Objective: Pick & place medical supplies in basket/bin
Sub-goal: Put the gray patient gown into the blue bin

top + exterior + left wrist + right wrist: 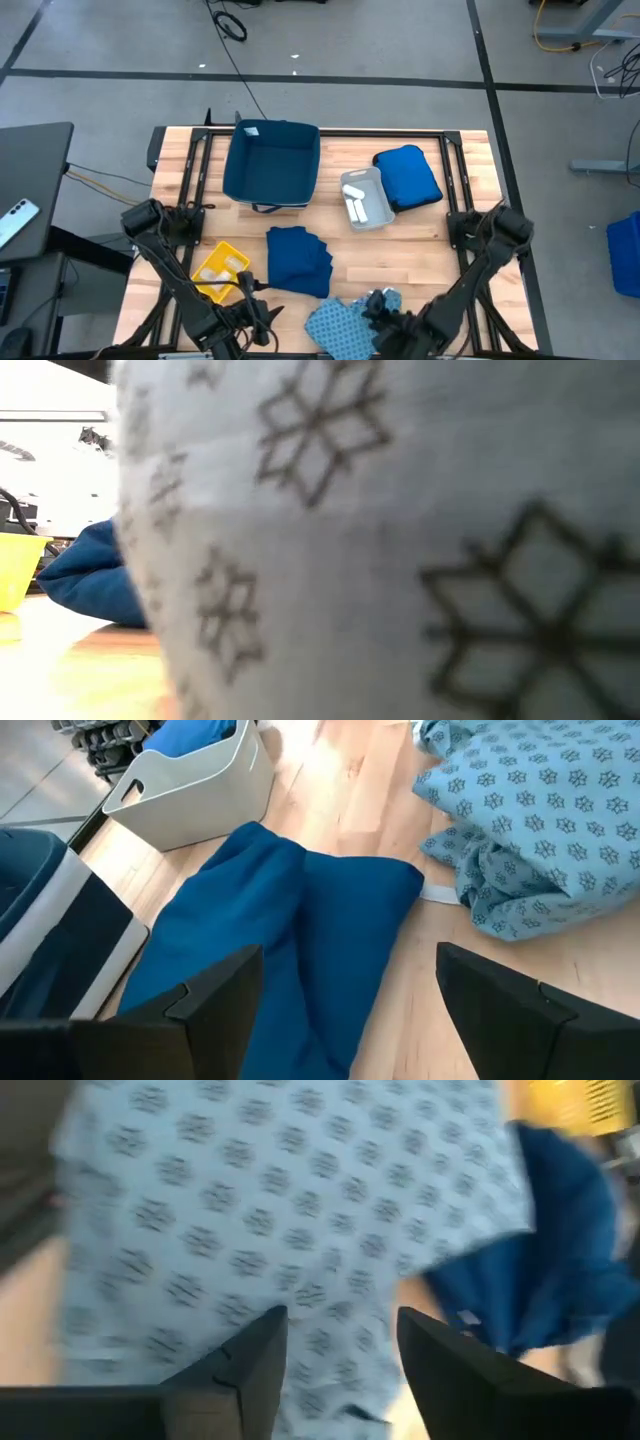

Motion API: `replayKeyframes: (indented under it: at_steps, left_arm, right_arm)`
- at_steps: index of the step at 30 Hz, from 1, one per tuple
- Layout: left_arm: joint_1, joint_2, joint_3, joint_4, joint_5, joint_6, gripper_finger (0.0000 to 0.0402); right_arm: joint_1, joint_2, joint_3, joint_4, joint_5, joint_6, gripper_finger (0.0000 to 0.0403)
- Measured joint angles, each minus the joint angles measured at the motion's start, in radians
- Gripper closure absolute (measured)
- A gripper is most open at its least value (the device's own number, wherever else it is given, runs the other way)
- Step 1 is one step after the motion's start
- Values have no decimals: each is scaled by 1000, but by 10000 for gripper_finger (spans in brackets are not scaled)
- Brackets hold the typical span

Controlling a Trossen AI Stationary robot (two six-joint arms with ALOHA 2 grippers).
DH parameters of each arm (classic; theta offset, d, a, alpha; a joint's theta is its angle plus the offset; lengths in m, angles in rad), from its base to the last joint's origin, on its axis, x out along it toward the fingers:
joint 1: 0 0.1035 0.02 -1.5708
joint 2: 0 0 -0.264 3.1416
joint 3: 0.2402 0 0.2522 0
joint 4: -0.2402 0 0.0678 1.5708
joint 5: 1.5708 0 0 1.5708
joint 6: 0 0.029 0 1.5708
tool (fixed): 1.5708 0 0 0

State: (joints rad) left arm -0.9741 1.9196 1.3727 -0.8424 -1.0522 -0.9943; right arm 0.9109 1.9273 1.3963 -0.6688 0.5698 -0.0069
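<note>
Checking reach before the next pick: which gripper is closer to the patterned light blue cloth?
Right. The right gripper is right at the patterned light blue cloth, fingers open. The left gripper sits to the cloth's left, open, facing the dark blue cloth.

No legible text, labels, brands or numbers in any view. The only marking is a repeating dark star-shaped print on the light blue patterned garment (540,830); it forms no letters or digits.

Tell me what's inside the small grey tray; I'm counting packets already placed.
The grey tray holds three white packets, seen from above. Whether anything lies beneath them cannot be seen.
</note>
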Motion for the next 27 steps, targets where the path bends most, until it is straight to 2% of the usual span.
replayKeyframes:
  at_steps: [9,13,16,18,21,27]
  left_arm:
    - [0,1,0,7,0,30,104]
    - [10,1,0,7,-3,53,104]
    - [22,1,0,9,-12,60,104]
    - [28,1,0,10,-11,60,104]
    - [29,1,0,10,-12,62,104]
    - [26,1,0,9,-12,71,104]
  right_arm:
    - [51,159,379,-400,-234,320,131]
    - [65,162,460,-573,-158,324,128]
    - [63,158,502,-685,-3,362,128]
    - [55,156,525,-710,48,432,128]
    - [51,156,545,-700,23,463,128]
    - [42,156,547,-677,-99,579,127]
